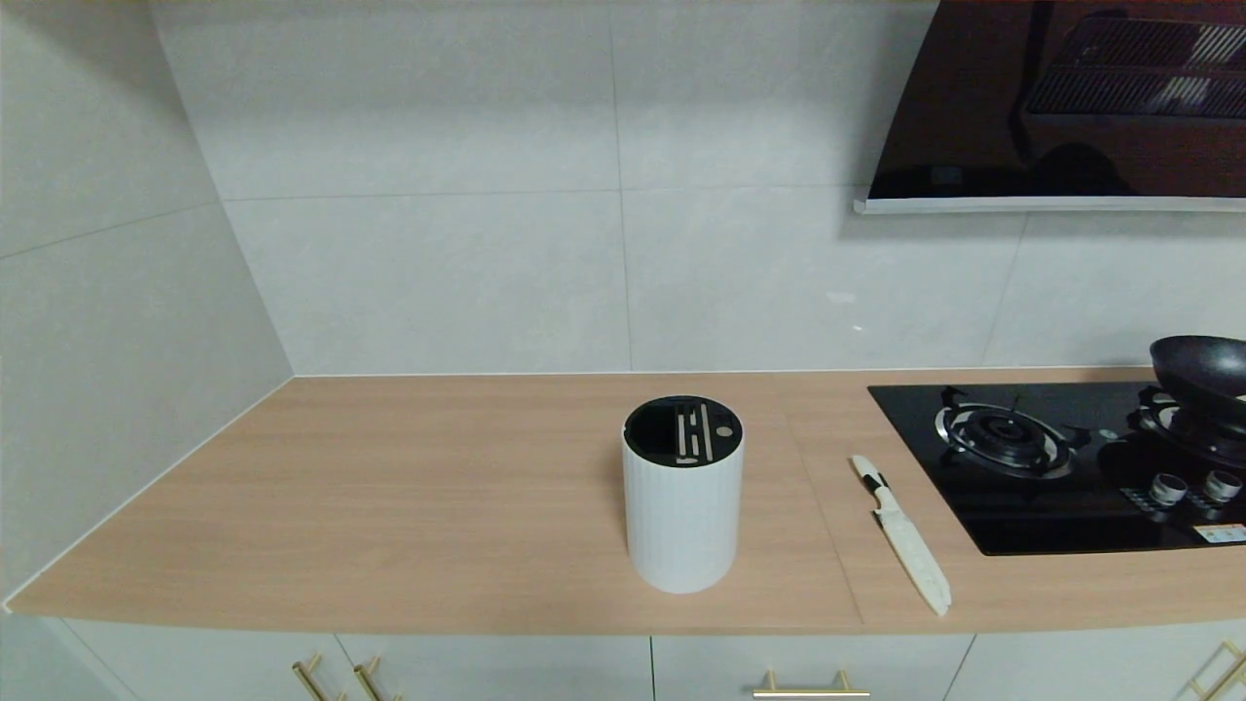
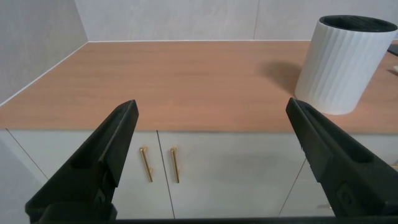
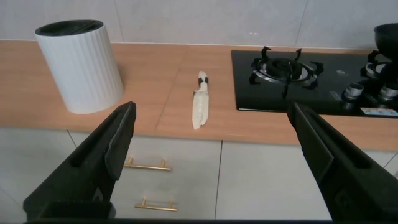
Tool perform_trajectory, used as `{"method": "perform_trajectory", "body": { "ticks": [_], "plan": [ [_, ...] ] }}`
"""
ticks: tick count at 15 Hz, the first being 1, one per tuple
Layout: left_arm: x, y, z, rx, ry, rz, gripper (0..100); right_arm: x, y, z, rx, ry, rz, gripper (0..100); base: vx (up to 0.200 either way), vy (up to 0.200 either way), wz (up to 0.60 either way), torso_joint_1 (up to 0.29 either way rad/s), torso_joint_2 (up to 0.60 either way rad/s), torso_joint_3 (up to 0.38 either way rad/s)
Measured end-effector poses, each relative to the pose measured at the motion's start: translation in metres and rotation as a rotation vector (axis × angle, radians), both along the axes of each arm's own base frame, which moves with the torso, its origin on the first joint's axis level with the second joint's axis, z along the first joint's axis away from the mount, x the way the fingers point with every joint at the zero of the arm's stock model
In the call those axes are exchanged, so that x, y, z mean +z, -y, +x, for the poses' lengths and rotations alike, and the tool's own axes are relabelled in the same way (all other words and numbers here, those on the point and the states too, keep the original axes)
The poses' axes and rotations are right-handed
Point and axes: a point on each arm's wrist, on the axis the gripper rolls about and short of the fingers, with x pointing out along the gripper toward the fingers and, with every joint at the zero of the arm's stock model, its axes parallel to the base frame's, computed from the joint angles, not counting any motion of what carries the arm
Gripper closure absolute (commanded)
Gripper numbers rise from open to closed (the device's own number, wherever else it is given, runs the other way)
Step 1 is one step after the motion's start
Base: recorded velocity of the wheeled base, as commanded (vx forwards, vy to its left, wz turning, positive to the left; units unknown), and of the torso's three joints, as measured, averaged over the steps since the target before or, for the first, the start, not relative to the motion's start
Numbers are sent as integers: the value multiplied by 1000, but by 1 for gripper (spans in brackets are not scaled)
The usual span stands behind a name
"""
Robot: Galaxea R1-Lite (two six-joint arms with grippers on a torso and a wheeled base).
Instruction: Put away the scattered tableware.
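A white ribbed cylindrical holder [image 1: 682, 506] with a black slotted top stands upright in the middle of the wooden counter [image 1: 409, 487]. A white knife [image 1: 902, 533] with a black band on its handle lies flat on the counter between the holder and the hob. My left gripper [image 2: 211, 134] is open, held in front of the counter's edge, with the holder [image 2: 342, 62] farther off. My right gripper [image 3: 208, 140] is open too, held before the counter edge, facing the knife [image 3: 200, 107] and the holder [image 3: 81, 65].
A black gas hob [image 1: 1061, 462] is set into the counter's right end, with a dark pan [image 1: 1202, 370] on its far burner. A range hood [image 1: 1061, 107] hangs above. Tiled walls close the back and left. Cabinet doors with gold handles [image 1: 811, 686] sit below the counter.
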Motion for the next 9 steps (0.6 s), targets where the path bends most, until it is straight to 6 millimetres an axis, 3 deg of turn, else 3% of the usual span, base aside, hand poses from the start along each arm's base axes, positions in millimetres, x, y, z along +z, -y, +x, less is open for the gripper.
{"method": "perform_trajectory", "body": {
  "ticks": [4,7,9],
  "plan": [
    [0,0,0,0,0,0,0,3,0,-1,-4,8,3,0,0,0,0,0,0,0],
    [0,0,0,0,0,0,0,47,0,-12,15,109,33,0,0,0,0,0,0,0],
    [0,0,0,0,0,0,0,72,1,-10,44,80,41,0,0,0,0,0,0,0]
  ]
}}
